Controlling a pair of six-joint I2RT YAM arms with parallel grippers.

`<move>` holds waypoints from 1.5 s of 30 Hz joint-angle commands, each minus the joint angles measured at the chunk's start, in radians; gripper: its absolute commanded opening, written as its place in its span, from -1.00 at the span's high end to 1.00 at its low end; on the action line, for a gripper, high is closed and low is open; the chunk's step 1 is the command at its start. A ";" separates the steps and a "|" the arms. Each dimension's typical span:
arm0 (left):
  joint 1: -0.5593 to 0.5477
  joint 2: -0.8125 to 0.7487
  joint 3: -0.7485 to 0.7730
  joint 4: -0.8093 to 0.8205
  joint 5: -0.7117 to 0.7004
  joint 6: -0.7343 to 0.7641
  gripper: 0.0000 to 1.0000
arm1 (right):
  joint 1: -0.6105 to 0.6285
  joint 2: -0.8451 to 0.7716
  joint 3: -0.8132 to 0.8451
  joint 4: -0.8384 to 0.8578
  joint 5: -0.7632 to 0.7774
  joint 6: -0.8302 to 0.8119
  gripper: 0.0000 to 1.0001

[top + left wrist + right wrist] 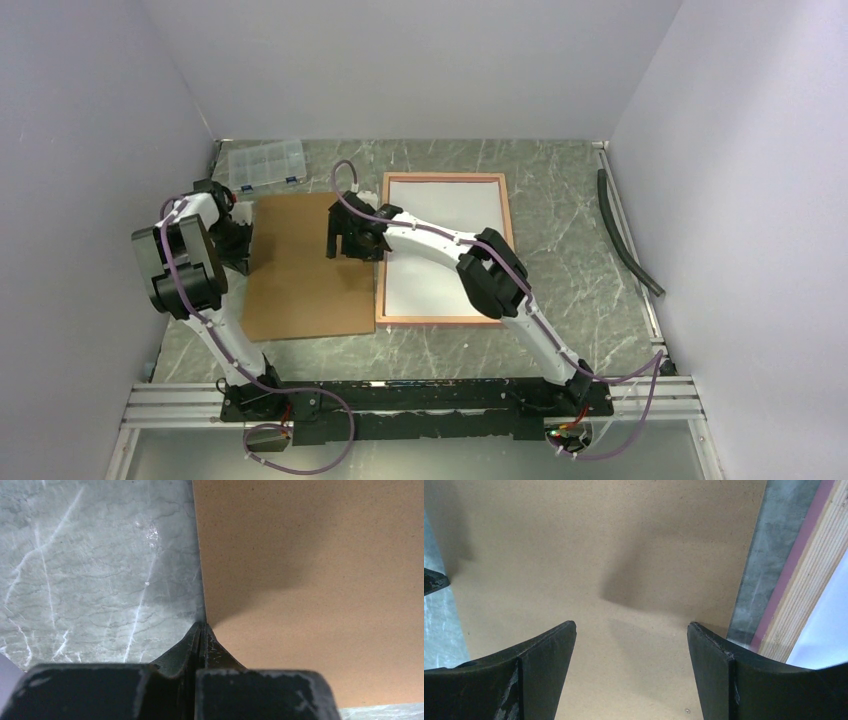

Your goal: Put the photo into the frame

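Observation:
The photo (pixel 445 240) lies white back up inside the frame (pixel 509 215), right of the table's centre. In the right wrist view the frame's tan wood rail (pixel 804 590) and a corner of the white photo (pixel 829 625) show at the right edge. A brown backing board (pixel 300 270) lies flat just left of the frame. My right gripper (pixel 631 625) hovers open over the board's (pixel 599 555) right part, nothing between its fingers. My left gripper (pixel 202 625) is shut, its tips meeting right at the board's (pixel 310 580) left edge.
A clear plastic compartment box (pixel 265 163) sits at the back left, behind the board. A black hose (pixel 625 235) lies along the right wall. A narrow strip of marble table (pixel 759 565) separates board and frame. Grey walls enclose three sides.

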 commanded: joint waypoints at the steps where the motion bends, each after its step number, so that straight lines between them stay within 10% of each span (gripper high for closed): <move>1: -0.029 0.043 -0.051 0.036 0.080 -0.057 0.95 | 0.001 0.000 0.026 -0.040 0.035 -0.001 -0.72; 21: -0.014 -0.013 -0.029 0.030 0.021 -0.018 0.95 | -0.039 -0.135 -0.203 -0.011 0.121 0.004 -0.73; 36: -0.094 0.071 -0.057 0.050 0.094 -0.070 0.95 | -0.021 -0.009 -0.014 0.035 -0.103 0.082 -0.73; 45: -0.152 0.083 -0.077 0.054 0.101 -0.069 0.95 | -0.046 -0.198 -0.184 0.262 -0.253 0.173 -0.73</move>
